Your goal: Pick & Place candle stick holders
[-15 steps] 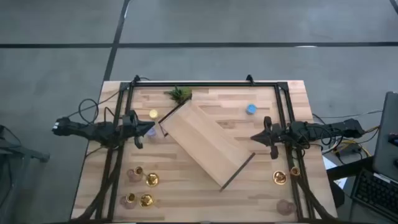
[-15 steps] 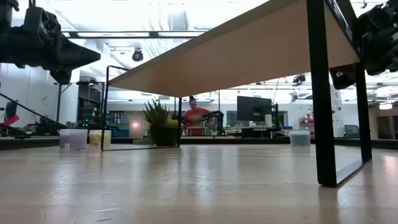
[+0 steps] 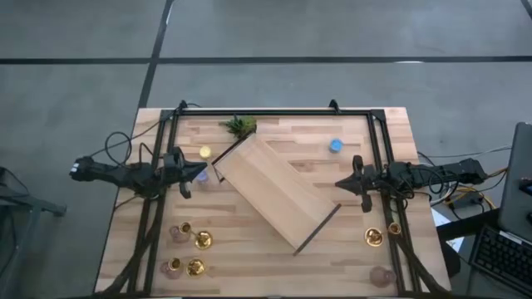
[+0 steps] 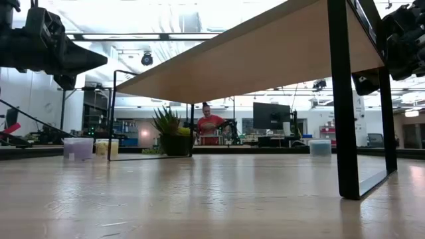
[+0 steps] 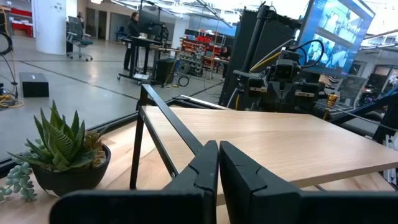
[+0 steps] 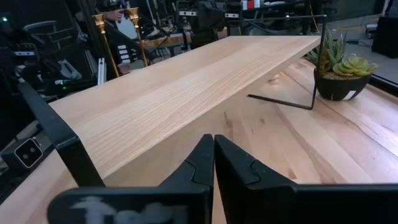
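Note:
Two gold candlesticks stand on their round bases at the table's near left, each beside a pinkish glass cup. A third gold candlestick stands at the near right, with a third pinkish cup nearer the front edge. My left gripper hovers shut and empty at the table's left, beside the wooden shelf. My right gripper hovers shut and empty at the right, facing the shelf. Both show shut in their wrist views.
A low wooden shelf on black metal legs stands slantwise across the table's middle. A potted green plant stands at the far edge. A yellow tealight, a purple one and a blue one lie on the table. A person shows far behind.

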{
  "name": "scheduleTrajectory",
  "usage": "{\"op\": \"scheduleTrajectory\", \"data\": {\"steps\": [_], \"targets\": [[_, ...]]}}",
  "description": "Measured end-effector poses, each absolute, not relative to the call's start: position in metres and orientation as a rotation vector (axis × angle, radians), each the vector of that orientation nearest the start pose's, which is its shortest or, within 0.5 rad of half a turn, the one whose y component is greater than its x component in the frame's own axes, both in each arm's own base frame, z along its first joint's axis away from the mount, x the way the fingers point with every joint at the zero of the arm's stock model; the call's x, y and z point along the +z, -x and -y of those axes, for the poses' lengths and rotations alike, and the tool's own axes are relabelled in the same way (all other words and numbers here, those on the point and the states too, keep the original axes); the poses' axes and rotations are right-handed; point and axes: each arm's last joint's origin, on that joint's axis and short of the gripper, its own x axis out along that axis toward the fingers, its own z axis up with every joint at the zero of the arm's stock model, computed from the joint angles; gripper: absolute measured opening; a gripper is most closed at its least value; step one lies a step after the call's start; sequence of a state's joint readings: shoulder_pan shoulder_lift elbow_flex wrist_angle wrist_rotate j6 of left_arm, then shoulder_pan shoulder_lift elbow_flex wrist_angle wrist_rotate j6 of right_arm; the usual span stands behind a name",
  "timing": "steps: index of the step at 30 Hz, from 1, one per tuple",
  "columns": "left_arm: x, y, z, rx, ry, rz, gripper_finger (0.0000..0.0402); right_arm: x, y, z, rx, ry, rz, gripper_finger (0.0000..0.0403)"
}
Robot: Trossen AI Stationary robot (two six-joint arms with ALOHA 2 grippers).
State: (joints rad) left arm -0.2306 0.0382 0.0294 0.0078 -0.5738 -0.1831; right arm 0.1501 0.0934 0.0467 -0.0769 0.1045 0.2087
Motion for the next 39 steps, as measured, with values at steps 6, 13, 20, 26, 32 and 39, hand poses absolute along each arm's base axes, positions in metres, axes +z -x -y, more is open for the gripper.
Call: {"op": "scheduleTrajectory", "data": {"steps": [6, 13, 20, 26, 32, 39], "targets": [[0.171, -0.095, 0.006, 0.342, 0.181, 0.030, 0.0019, 0.165, -0.100, -0.012, 0.032, -0.193, -0.127, 0.0009], [0.171, -0.095, 0.006, 0.342, 0.181, 0.030, 0.0019, 0.165, -0.100, -0.012, 0.033, -0.193, -0.127, 0.0009], [0.171, -0.095, 0.006, 0.342, 0.181, 0.031, 0.0019, 0.165, -0.100, -0.012, 0.032, -0.193, -0.127, 0.0009], [0.171, -0.095, 0.006, 0.342, 0.181, 0.031, 0.0019, 0.169, -0.100, -0.012, 0.032, -0.113, -0.083, 0.0009], [0.171, -0.095, 0.006, 0.342, 0.181, 0.030, 0.0019, 0.180, -0.100, -0.012, 0.056, -0.399, 0.023, 0.0009], [0.171, -0.095, 0.006, 0.342, 0.181, 0.031, 0.0019, 0.195, -0.097, -0.019, 0.311, -0.378, 0.046, 0.0009]]}}
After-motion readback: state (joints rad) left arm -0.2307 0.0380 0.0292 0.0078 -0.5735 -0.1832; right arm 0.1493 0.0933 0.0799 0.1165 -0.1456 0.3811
